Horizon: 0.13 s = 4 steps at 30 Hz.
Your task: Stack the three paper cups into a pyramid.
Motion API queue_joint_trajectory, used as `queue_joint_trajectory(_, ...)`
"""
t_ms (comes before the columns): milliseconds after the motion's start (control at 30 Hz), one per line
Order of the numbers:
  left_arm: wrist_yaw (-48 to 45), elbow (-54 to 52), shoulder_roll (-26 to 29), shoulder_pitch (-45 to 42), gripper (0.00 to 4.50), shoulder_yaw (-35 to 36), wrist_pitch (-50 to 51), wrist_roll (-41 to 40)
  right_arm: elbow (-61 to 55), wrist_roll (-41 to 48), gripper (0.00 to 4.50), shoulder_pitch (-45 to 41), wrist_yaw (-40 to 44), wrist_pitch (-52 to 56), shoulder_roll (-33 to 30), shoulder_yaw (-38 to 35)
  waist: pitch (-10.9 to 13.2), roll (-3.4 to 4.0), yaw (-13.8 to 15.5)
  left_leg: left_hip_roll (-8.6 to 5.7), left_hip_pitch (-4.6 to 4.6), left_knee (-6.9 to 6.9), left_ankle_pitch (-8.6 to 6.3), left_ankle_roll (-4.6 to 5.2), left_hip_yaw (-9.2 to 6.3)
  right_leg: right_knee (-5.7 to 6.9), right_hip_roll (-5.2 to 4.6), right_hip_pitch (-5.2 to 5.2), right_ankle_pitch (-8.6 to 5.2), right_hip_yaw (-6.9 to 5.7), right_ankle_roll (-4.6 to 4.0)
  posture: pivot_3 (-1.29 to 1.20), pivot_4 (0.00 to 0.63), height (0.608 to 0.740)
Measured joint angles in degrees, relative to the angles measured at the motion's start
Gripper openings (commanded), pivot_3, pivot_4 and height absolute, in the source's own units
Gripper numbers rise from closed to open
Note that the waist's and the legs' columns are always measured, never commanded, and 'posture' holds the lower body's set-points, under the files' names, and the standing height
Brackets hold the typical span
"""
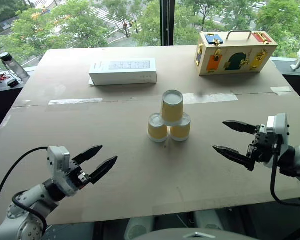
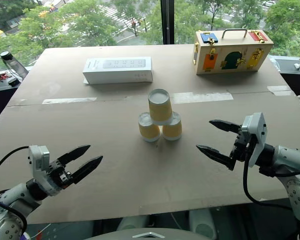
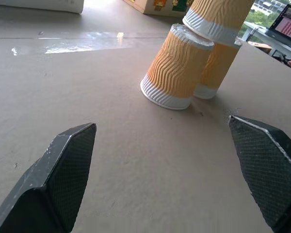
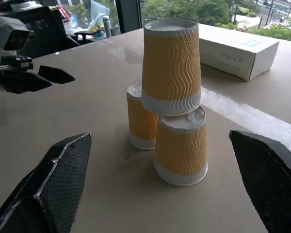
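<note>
Pyramid looks done: three yellow-orange ribbed paper cups (image 1: 170, 121) stand mid-table, upside down, two touching as base, third on top. Your left gripper (image 1: 96, 163) and right gripper (image 1: 234, 139) both gape empty, well apart from the stack. No readable writing on the white rectangular box (image 1: 123, 71).

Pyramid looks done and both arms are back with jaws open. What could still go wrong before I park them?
1. The top cup sits upside down across the two base cups' small flat bottoms, a narrow footing; a bump to the table could topple it.
2. The right gripper and left gripper both point toward the stack, so any forward drift risks a knock.
</note>
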Motion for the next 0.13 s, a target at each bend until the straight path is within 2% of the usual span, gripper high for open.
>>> queue_joint_trajectory(133, -2.0, 3.4, 2.0, 0.7, 4.50, 0.3, -0.4, 1.5, 3.8, -6.7, 4.49, 10.5, 2.6, -9.0, -0.5, -2.8, 0.0, -0.04, -0.3, 0.05, 0.05, 0.01, 0.00, -0.01, 0.10, 0.03, -0.02, -0.01, 0.00, 0.03, 0.01, 0.00, 0.150, 0.740)
